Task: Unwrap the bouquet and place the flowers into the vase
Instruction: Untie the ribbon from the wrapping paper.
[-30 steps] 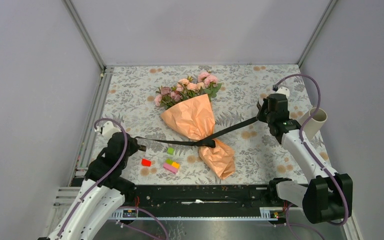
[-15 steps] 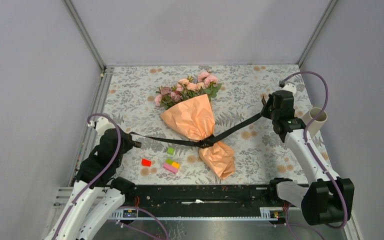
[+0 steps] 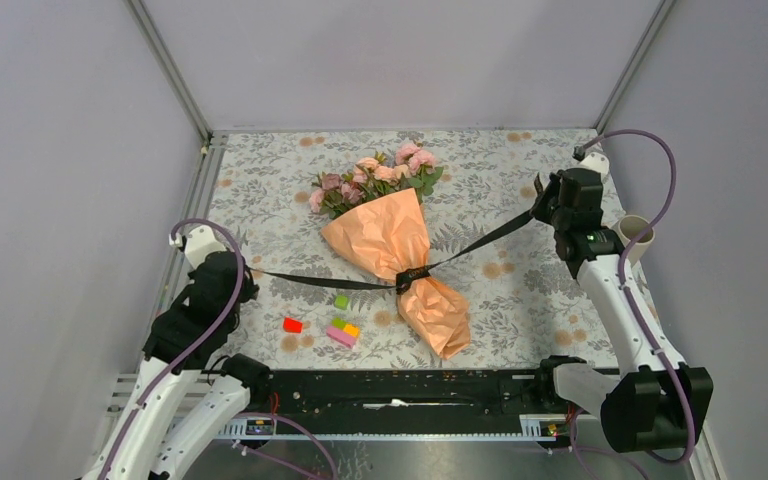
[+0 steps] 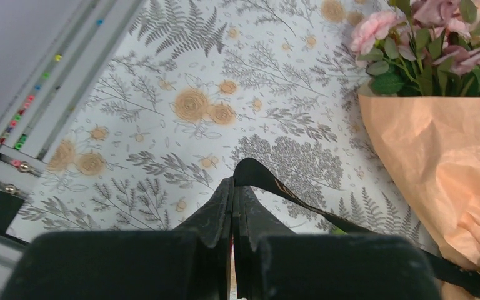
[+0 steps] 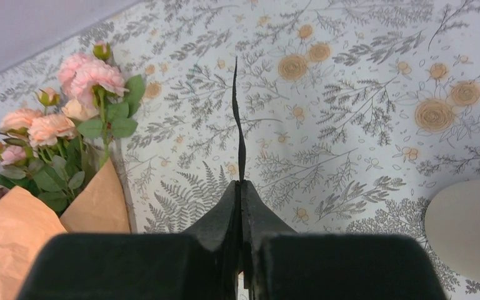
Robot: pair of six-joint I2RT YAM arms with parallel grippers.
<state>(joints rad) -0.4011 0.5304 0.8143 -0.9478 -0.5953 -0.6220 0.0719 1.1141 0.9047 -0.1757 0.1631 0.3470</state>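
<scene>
At the table's near left, my left gripper (image 3: 253,277) was clamped shut on one end of the black ribbon (image 3: 470,245). My right gripper (image 3: 540,207) pinched the other end. Between them lay the bouquet (image 3: 390,240), its paper holding the flowers (image 3: 372,175), blooms pointing away. The vase (image 3: 637,232) stood far right.

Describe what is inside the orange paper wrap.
Pink and peach roses and green leaves stick out of the far open end of the paper wrap. Their stems inside are hidden by the paper, which a black ribbon cinches tight.
</scene>
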